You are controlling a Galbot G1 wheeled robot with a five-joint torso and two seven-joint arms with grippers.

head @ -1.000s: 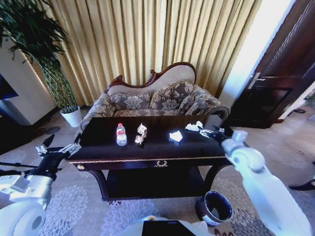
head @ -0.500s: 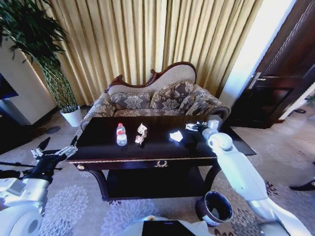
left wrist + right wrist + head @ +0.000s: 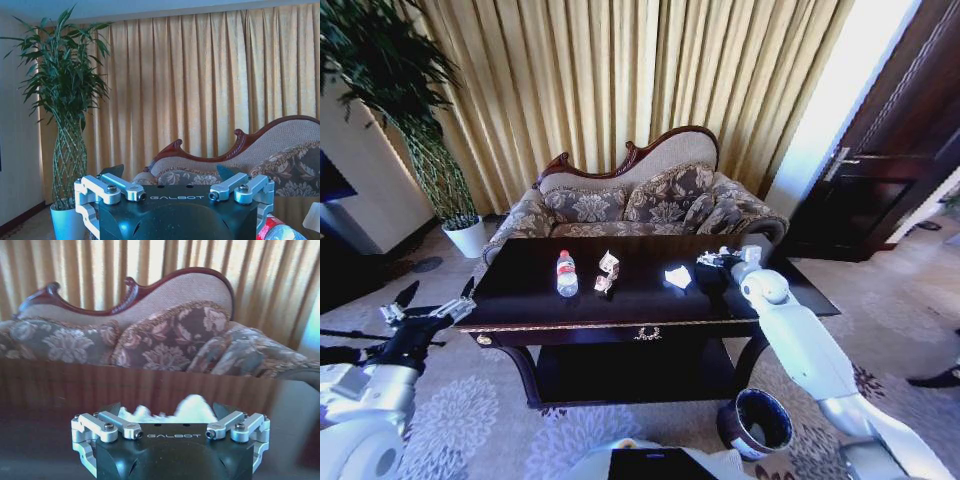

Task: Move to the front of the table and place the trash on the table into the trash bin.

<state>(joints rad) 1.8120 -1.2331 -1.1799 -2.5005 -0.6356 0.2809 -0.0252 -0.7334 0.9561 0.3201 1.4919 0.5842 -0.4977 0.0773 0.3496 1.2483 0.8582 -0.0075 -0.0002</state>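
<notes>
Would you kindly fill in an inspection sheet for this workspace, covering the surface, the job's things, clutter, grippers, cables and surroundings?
Surface: dark glossy table, upright, lower shelf bare.
Job's things: clear bottle lying left of centre; crushed carton beside it; white paper piece mid-right; crumpled paper at the right gripper; trash bin on the carpet by the table's front right leg.
Clutter: nothing seen.
Grippers: right gripper open, low over the tabletop with the crumpled paper between its fingers; left gripper open, off the table's left end.
Cables: nothing seen.
Surroundings: patterned sofa behind the table, curtains, potted plant left, dark door right.
</notes>
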